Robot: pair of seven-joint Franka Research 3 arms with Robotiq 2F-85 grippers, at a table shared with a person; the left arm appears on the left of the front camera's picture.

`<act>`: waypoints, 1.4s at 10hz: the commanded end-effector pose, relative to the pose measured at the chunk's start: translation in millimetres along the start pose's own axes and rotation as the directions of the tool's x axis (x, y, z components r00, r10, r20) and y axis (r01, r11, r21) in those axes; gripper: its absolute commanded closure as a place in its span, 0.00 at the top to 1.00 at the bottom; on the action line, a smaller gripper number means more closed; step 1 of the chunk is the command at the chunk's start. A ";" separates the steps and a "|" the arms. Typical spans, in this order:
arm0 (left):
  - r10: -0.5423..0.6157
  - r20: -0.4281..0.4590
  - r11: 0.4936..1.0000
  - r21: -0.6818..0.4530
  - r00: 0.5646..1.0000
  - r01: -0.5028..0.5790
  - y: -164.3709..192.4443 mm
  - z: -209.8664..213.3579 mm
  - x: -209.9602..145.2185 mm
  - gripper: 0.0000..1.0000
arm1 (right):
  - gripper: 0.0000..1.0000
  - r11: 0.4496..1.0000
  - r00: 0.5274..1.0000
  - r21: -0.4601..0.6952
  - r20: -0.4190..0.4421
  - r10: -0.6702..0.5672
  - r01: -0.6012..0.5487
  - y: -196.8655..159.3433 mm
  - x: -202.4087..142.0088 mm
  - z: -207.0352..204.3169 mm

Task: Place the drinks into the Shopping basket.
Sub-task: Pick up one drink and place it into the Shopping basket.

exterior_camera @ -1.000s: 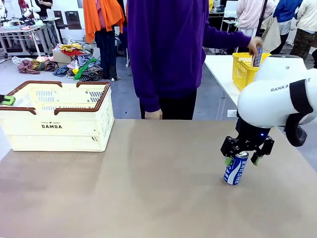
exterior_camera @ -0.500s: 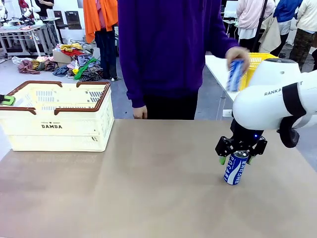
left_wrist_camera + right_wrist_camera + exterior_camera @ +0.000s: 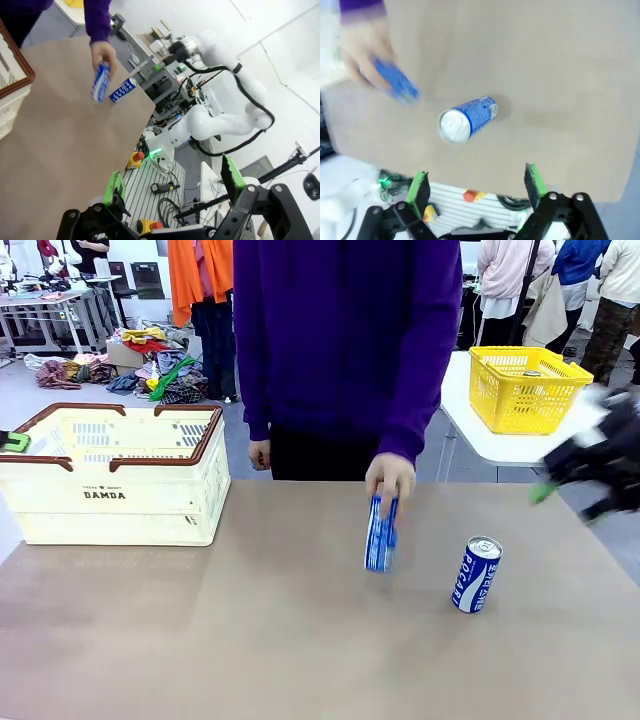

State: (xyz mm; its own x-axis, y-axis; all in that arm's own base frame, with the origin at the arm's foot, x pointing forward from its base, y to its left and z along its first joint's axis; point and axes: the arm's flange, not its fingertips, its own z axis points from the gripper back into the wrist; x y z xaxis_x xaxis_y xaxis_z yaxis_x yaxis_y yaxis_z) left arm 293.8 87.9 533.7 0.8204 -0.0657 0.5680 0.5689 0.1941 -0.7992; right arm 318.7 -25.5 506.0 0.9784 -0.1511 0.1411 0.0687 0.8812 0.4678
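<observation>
While a person's hand [image 3: 390,476] gripped one blue can [image 3: 381,533] by its top, low over the middle of the brown table [image 3: 250,640], a second blue can [image 3: 476,574] stood upright to the robot's right of it, near but apart. Whether the held can's base touched the tabletop could not be told. The right gripper [image 3: 476,184] hung high above the standing can with its green pads spread wide and nothing between them; in the front view it was a dark blur at the right edge, well clear of both drinks. The left gripper [image 3: 172,181] was likewise splayed wide and held nothing, back on the robot's side of the table, looking across the tabletop toward the cans. The Shopping basket [image 3: 115,475] sat on the far left part of the table, well apart from both cans; the hand and the can in it lay between the standing can and the basket. The person [image 3: 345,350], in a purple sweater, stood at the far edge, the other hand [image 3: 260,453] hanging down. Behind, to the right, a yellow basket [image 3: 525,387] rested on a white side table [image 3: 500,445], and heaped clothes [image 3: 150,370] lay on the floor beyond the Shopping basket.
</observation>
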 end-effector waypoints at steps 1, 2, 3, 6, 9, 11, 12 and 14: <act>-0.004 0.017 1.000 -0.020 1.000 0.004 -3.2 -1.6 0.4 1.00 | 1.00 0.973 0.986 0.203 0.103 -0.134 0.111 -75.3 -39.8 76.4; -0.004 0.017 1.000 -0.020 1.000 0.004 -3.2 -1.6 0.4 1.00 | 1.00 0.946 0.971 0.275 0.115 -0.209 0.171 -110.0 -52.7 88.3; -0.004 0.017 1.000 -0.020 1.000 0.004 -3.2 -1.6 0.4 1.00 | 1.00 0.918 0.949 0.329 0.144 -0.281 0.222 -138.4 -66.6 91.9; -0.004 0.017 1.000 -0.020 1.000 0.004 -3.2 -1.6 0.4 1.00 | 1.00 0.882 0.920 0.403 0.192 -0.342 0.243 -169.2 -84.2 80.8; -0.004 0.017 1.000 -0.020 1.000 0.004 -3.2 -1.6 0.4 1.00 | 1.00 0.909 0.945 0.368 0.177 -0.275 0.196 -143.7 -63.9 73.8; -0.004 0.017 1.000 -0.020 1.000 0.004 -3.2 -1.6 0.4 1.00 | 1.00 0.957 0.981 0.269 0.128 -0.148 0.109 -90.2 -27.1 46.3; -0.004 0.017 1.000 -0.020 1.000 0.004 -3.2 -1.6 0.4 1.00 | 1.00 0.981 0.994 0.191 0.089 -0.058 0.040 -53.5 -7.5 26.4; -0.004 0.017 1.000 -0.020 1.000 0.004 -3.2 -1.6 0.4 1.00 | 1.00 0.994 0.993 0.016 -0.037 0.108 -0.107 22.1 22.7 -26.5</act>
State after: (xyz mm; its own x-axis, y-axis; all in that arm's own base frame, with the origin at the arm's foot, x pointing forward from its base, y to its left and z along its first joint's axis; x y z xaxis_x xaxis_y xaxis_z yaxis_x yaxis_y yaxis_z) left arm 293.5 87.2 533.8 0.8205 -0.0676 0.5677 0.5691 0.1912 -0.7997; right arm 318.1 -18.5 499.6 0.9815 -0.1048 0.1599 -0.0007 0.8344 0.5512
